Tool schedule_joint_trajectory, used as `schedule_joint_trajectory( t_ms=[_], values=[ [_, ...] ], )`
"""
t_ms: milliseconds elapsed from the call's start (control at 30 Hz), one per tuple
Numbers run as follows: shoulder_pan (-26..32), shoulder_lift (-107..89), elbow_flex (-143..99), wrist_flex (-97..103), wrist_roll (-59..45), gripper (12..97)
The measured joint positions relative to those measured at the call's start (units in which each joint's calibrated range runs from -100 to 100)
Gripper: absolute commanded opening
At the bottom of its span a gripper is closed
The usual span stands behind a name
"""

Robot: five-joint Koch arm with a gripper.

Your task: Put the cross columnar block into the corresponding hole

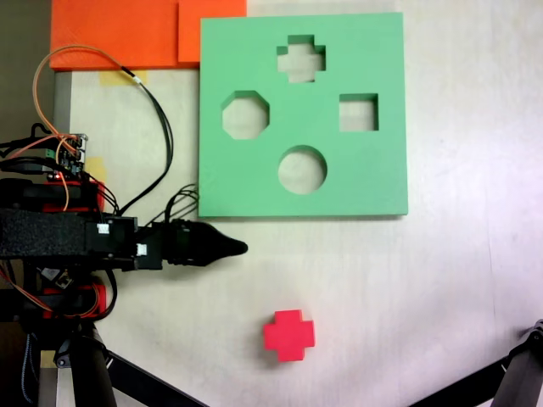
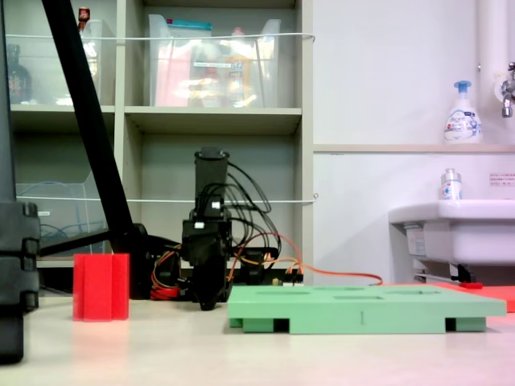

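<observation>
The cross columnar block [image 1: 288, 335] stood upright on the bare table [image 1: 450, 297], well apart from the green foam board [image 1: 254, 191] and its plus-shaped corresponding hole [image 1: 301, 59] near the far edge. The gripper [image 1: 240, 248] lay low beside the board's near corner, tips partly open and holding nothing. The block looked like light, soft foam, likely yielding and not slippery; a gentle grasp across two opposite arms, near mid-height, would probably hold it square for insertion. Over-squeezing might deform the arms.

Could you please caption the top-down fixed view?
Pincer hovers between red cross block and green board.
</observation>
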Motion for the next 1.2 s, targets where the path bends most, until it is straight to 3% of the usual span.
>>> schedule_joint_trajectory(
  t_ms=[233,433,667,933,967,1067,1200],
  values=[
    [-3.6,0.0,0.0,-0.1,4.9,47.3],
    [-8.9,0.0,0.8,-1.5,19.3,43.2],
    [-7.3,0.1,39.1,-54.8,33.6,40.5],
    [-5.5,0.1,62.9,-72.0,38.3,38.8],
    [-5.5,0.4,65.2,-73.4,38.3,39.9],
    [-6.3,10.8,75.9,-79.9,38.3,58.4],
    [-7.2,33.1,91.0,-91.6,37.3,77.1]
  ],
)
